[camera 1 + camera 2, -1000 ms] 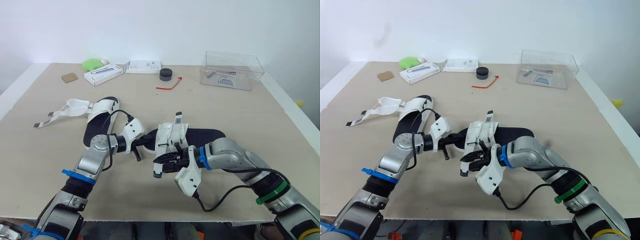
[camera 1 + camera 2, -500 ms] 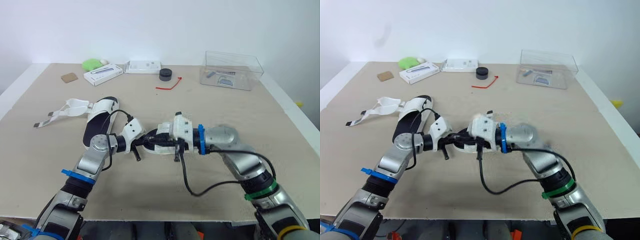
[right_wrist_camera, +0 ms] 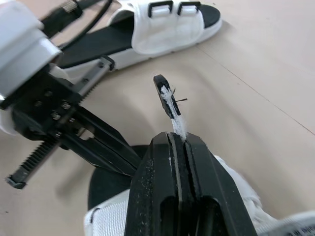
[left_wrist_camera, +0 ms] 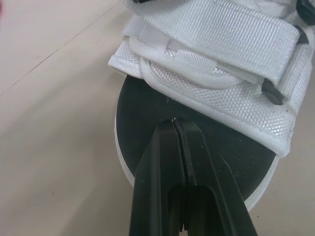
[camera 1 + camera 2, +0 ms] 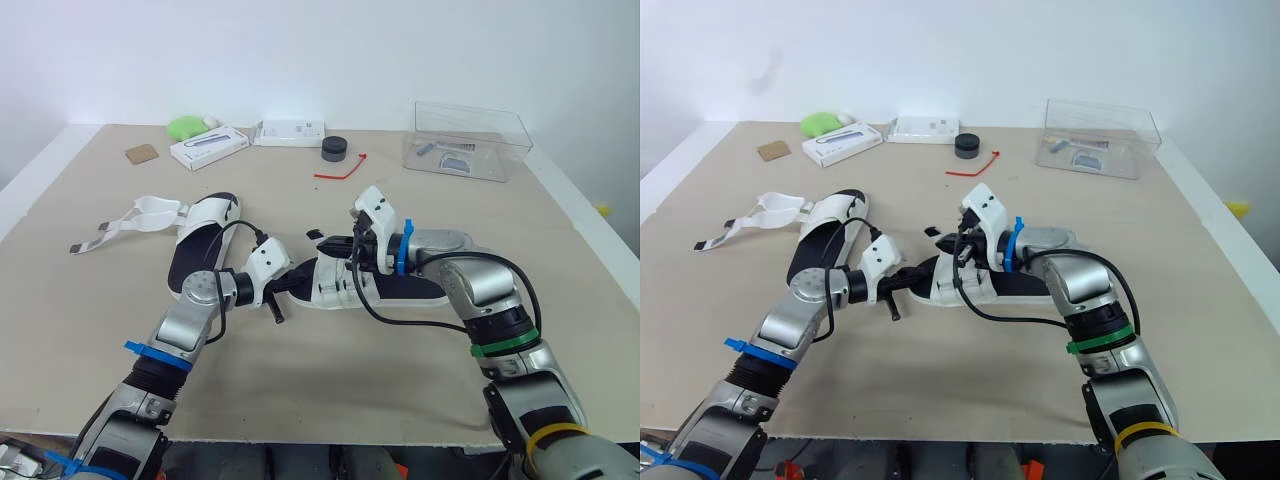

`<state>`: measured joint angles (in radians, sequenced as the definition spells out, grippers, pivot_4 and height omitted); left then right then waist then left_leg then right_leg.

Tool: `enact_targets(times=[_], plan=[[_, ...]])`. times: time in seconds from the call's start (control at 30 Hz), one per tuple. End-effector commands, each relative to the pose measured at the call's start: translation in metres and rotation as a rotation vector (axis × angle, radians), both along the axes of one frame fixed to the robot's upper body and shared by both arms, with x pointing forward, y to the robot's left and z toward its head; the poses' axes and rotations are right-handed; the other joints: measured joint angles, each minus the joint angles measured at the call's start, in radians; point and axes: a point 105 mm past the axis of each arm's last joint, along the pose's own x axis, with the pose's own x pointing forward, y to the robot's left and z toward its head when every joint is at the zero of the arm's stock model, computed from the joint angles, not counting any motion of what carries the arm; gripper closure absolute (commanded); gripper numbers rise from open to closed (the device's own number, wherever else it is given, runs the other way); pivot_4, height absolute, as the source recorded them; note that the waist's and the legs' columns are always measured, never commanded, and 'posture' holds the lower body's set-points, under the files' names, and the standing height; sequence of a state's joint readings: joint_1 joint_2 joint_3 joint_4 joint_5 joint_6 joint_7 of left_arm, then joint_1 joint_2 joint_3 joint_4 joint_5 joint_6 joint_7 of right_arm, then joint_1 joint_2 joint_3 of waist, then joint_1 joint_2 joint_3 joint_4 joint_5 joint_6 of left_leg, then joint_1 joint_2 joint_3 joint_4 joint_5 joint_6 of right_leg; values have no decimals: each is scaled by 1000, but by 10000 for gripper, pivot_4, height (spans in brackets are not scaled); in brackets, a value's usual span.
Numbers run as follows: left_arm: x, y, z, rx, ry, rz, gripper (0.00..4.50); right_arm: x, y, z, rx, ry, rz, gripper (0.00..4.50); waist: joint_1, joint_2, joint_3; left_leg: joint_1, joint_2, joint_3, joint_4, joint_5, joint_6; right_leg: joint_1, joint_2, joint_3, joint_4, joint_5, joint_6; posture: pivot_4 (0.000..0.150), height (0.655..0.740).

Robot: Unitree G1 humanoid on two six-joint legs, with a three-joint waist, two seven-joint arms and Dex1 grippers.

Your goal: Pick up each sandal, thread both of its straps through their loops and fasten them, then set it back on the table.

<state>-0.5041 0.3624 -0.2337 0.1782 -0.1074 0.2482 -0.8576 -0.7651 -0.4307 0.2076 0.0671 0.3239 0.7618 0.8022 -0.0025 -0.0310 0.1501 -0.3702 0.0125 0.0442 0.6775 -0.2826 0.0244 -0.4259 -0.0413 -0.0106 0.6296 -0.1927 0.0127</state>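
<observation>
While the right claw (image 3: pixel 177 139) clamps the strap (image 3: pixel 170 103), likely floppy, near its tip, the closed left claw (image 4: pixel 176 123) rests on the probably stiff sole (image 4: pixel 140 115).

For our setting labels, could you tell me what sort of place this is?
Probably a lab workbench: a plain tan table against a bare white wall, holding white sandals, a clear plastic box and small white cartons.

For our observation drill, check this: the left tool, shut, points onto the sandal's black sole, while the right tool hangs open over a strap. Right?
No. The right tool is shut on the strap, pinching its end, as the right wrist view shows. The left tool, shut, does point onto the black sole.
</observation>
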Motion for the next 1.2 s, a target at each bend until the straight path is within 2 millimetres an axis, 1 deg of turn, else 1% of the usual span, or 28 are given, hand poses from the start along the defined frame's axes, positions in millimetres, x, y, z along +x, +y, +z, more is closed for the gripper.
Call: enact_targets(times=[0.03,0.17,0.2,0.27,0.33,0.4,0.43,0.47,0.5,0.6,0.63,0.7,0.73,0.77,0.8,0.83,0.9,0.97,1.0,1.1,1.2], plan=[[-11,3,-37,74,123,2,45000,10,-8,16,-7,-70,-45,44089,0,0,0,0,0,0,0,0,0,0,0,0,0,0,0,1500,7400],[-12,2,-37,72,123,3,45000,16,-11,12,-34,-76,-73,44089,0,0,0,0,0,0,0,0,0,0,1,0,0,0,0,1500,7400],[-12,2,-37,72,123,3,45000,19,-12,12,-32,-74,-82,41185,0,0,0,0,0,0,0,0,0,0,1,0,0,0,0,1500,7400],[-12,2,-37,71,125,3,45000,22,-14,12,-37,-83,-94,34495,0,0,0,0,0,0,0,0,0,0,1,0,0,0,0,1500,7400],[-12,3,-38,72,126,4,45000,26,-16,14,-58,-117,-100,23321,-1,0,0,0,0,0,0,0,0,0,1,0,0,0,0,1500,7400],[-13,3,-38,72,127,6,45000,29,-17,19,-63,-157,-111,14900,-1,0,0,0,0,0,-1,0,0,0,1,0,0,-1,0,1500,7400],[-13,3,-38,73,127,7,45000,30,-17,22,-65,-179,-112,9040,-1,0,0,0,0,0,-1,0,0,0,1,0,0,-1,0,1500,7400],[-13,4,-38,73,128,8,45000,32,-17,26,-61,-206,-114,4226,-1,0,0,0,0,0,-2,0,0,0,0,0,0,-1,0,1500,7400],[-13,4,-38,73,128,9,45000,32,-17,30,-59,-224,-114,346,-1,0,0,0,0,0,-2,0,0,0,0,0,0,-1,0,1500,7400],[-13,6,-39,74,130,14,45000,31,-7,51,-5,-302,-95,346,-1,0,0,0,0,0,-2,0,0,-1,0,0,0,-1,0,1500,7400],[-13,6,-39,74,131,15,45000,29,-2,57,15,-321,-75,4618,-1,0,0,0,0,0,-3,0,0,-1,0,0,0,-1,0,1500,7400],[-13,6,-38,72,131,16,45000,25,5,61,35,-335,-44,10338,-1,0,0,0,0,0,-3,0,0,-1,1,0,0,-1,0,1500,7400],[-13,5,-38,71,130,16,45000,23,7,60,36,-333,-27,15208,-1,0,0,0,0,0,-3,0,0,-1,0,0,0,-2,0,1500,7400],[-13,5,-38,70,130,17,45000,21,10,57,31,-329,-8,22154,-1,0,0,0,0,-1,-3,0,0,-1,0,0,0,-2,0,1500,7400],[-12,5,-38,69,129,18,45000,20,12,53,25,-321,6,23221,-1,1,0,0,0,-1,-3,0,0,-1,0,0,0,-2,0,1500,7400],[-12,5,-37,68,128,18,45000,19,12,47,18,-308,15,26630,-1,1,0,0,0,-1,-3,0,0,-1,0,0,0,-2,0,1500,7400],[-12,4,-37,66,127,18,45000,19,12,36,4,-262,21,34365,-1,1,0,0,0,-1,-3,0,0,-1,0,0,0,-2,0,1500,7400],[-11,4,-35,63,124,17,45000,23,8,20,-37,-197,13,42707,-2,1,0,0,0,-1,-3,0,0,-1,0,0,0,-2,0,1500,7400],[-11,4,-35,61,123,16,45000,24,6,14,-64,-177,11,44004,-2,1,0,0,0,-1,-3,0,0,-1,0,0,0,-2,0,1500,7400],[-11,3,-33,55,120,11,45000,31,-3,0,-153,-156,-7,44004,-3,1,0,0,0,-1,-3,0,0,-1,0,-1,0,-2,-1,1500,7400],[-11,3,-31,48,115,9,45000,36,-10,-9,-222,-142,-14,44004,-5,1,0,0,0,0,-3,0,0,-1,0,0,0,-2,-1,1500,7400]])
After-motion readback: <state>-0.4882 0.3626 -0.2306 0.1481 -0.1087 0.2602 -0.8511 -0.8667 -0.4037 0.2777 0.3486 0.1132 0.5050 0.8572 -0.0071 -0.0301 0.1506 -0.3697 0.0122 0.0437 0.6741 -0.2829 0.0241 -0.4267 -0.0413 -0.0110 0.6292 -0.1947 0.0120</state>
